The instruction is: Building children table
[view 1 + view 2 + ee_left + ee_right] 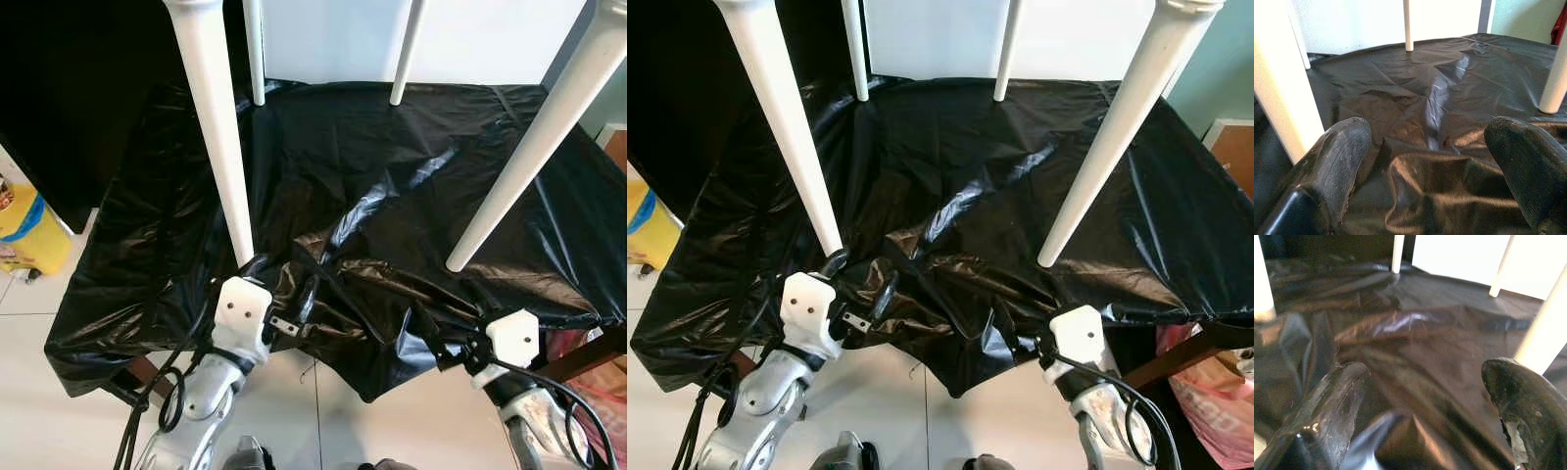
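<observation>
**Standing four white legs on black sheeting: grippers low at the near edge**

Looking down in the left eye view: four white table legs stand on a tabletop draped in crumpled black plastic sheet point(392, 166). Near-left leg point(217, 137) and near-right leg point(529, 147) rise steeply out of the top of frame; far-left leg point(255, 54) and far-right leg point(407, 54) are thinner in view. What the legs join to is above the frame, so I cannot tell. Left gripper point(257, 266) sits at the foot of the near-left leg, just beside it. A yellow container point(27, 230) stands on the floor at far left; its print is too small to read.

Right eye view: same layout. Right gripper point(1046, 345) is at the sheet's near edge, below the foot of the near-right leg, apart from it.

Left wrist view: jaws wide, nothing between them; a fingertip point(1339, 152) lies close to the near-left leg, contact unclear.

Right wrist view: jaws wide and empty over the rumpled sheet; the near-right leg is just past one fingertip point(1525, 401).

Judgement: the step looks like drawing the open grippers back from the near legs. Keep each gripper open and back it away from its leg without pinching loose plastic, and keep both sides level.

No brand or legible writing anywhere.
</observation>
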You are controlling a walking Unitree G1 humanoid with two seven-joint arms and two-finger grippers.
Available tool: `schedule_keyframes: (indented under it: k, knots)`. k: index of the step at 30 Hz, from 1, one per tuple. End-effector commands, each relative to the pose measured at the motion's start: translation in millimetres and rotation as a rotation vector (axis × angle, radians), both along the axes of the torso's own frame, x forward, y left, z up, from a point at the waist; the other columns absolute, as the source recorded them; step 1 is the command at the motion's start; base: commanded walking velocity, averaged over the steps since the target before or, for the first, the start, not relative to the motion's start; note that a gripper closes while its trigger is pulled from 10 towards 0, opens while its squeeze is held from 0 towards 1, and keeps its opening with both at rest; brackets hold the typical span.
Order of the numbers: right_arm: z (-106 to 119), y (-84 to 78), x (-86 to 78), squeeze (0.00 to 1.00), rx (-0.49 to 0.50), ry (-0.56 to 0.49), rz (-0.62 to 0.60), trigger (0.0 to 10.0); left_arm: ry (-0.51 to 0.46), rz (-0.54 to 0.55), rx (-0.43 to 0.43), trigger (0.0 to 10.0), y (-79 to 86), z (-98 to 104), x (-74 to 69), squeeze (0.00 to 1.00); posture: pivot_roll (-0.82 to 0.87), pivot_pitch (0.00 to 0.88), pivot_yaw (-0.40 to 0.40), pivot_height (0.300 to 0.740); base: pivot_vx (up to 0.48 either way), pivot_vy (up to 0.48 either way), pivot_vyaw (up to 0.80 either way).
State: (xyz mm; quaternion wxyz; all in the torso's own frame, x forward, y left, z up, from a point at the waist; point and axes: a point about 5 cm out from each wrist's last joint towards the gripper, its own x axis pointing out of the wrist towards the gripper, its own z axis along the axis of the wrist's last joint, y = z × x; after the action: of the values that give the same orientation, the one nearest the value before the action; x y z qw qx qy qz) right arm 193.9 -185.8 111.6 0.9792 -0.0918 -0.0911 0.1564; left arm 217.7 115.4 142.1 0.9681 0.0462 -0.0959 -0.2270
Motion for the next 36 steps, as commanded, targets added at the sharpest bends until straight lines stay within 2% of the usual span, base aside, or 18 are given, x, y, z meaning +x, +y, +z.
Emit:
schedule_keyframes:
  k: [1,3,6,8,12,15,17,20,23,25,27,28,29,30,32,34,36]
  knots:
    - [-3,-5.9,-6.6,0.0,-0.006,0.007,-0.002,10.0,0.011,-0.238,0.048,10.0,-7.8,-3,-11.6,0.0,0.02,0.099,-0.039,0.74,0.0,0.0,0.0]
    - [-10,-12.3,-18.6,0.0,-0.025,0.04,0.004,10.0,0.032,-0.255,0.069,10.0,-2.8,-9,-20.5,0.0,0.02,0.105,-0.038,0.74,0.0,0.0,0.0]
    - [-15,-15.1,-24.4,0.0,-0.036,0.061,0.008,10.0,0.039,-0.26,0.083,10.0,-0.7,-12,-24.5,0.0,0.02,0.107,-0.038,0.74,0.0,0.0,0.0]
    - [-25,-20.7,-33.3,0.0,-0.05,0.112,0.009,10.0,0.07,-0.264,0.119,10.0,5.3,-24,-33.4,0.0,0.02,0.111,-0.04,0.74,0.0,0.0,0.0]
    - [-28,-22.5,-35.3,0.0,-0.051,0.127,0.007,10.0,0.083,-0.263,0.128,10.0,7.2,-29,-36.2,0.0,0.02,0.11,-0.04,0.74,0.0,0.0,0.0]
    - [-36,-26.7,-39.2,0.0,-0.059,0.164,-0.006,10.0,0.13,-0.243,0.132,10.0,12.5,-41,-42.7,0.0,0.02,0.108,-0.045,0.74,0.0,0.0,0.0]
    - [-46,-32.4,-43.9,0.0,-0.06,0.211,-0.045,10.0,0.207,-0.181,0.108,10.0,21.4,-56,-49.5,0.0,0.02,0.108,-0.049,0.74,0.0,0.0,0.0]
    - [-57,-39.3,-50.3,0.0,-0.064,0.26,-0.091,10.0,0.275,-0.135,0.094,10.0,31.4,-73,-58.6,0.0,0.02,0.107,-0.054,0.74,0.0,0.0,0.0]
    - [-85,-49.8,-58.6,0.0,-0.077,0.355,-0.171,10.0,0.335,-0.07,0.103,10.0,41.8,-96,-72.3,0.0,0.02,0.101,-0.062,0.74,0.0,0.0,0.0]
    - [-90,-49.6,-58.7,0.0,-0.078,0.37,-0.178,10.0,0.341,-0.065,0.108,10.0,41.8,-99,-74.3,0.0,0.02,0.1,-0.062,0.74,0.0,0.0,0.0]
    - [-104,-47.7,-58.1,0.0,-0.074,0.421,-0.203,10.0,0.371,-0.039,0.114,10.0,44.3,-110,-77.1,0.0,0.02,0.093,-0.066,0.74,0.0,0.0,0.0]
    - [-121,-45.6,-54.7,0.0,-0.055,0.486,-0.248,10.0,0.427,0.052,0.105,10.0,51.3,-128,-75.7,0.0,0.03,0.086,-0.065,0.74,0.0,0.0,0.0]
    - [-121,-45.6,-54.7,0.0,-0.055,0.486,-0.248,10.0,0.427,0.052,0.105,10.0,51.3,-128,-75.7,0.0,0.03,0.086,-0.065,0.74,0.0,0.0,0.0]
    - [-136,-47.6,-48.0,0.0,-0.011,0.555,-0.334,10.0,0.527,0.19,0.031,10.0,57.9,-151,-69.6,0.0,0.02,0.076,-0.067,0.74,0.0,0.0,0.0]
    - [-147,-49.1,-41.2,0.0,0.035,0.603,-0.403,10.0,0.59,0.303,-0.035,10.0,60.2,-168,-62.7,0.0,0.02,0.068,-0.069,0.74,0.0,0.0,0.0]
    - [-159,-45.8,-30.8,0.0,0.065,0.674,-0.444,10.0,0.67,0.386,-0.089,10.0,57.6,-185,-55.0,0.0,0.03,0.046,-0.074,0.74,0.0,0.0,0.0]
    - [-167,-40.0,-23.6,0.0,0.061,0.734,-0.442,10.0,0.755,0.419,-0.108,10.0,54.2,-198,-52.8,0.0,0.03,0.035,-0.077,0.74,0.0,0.0,0.0]
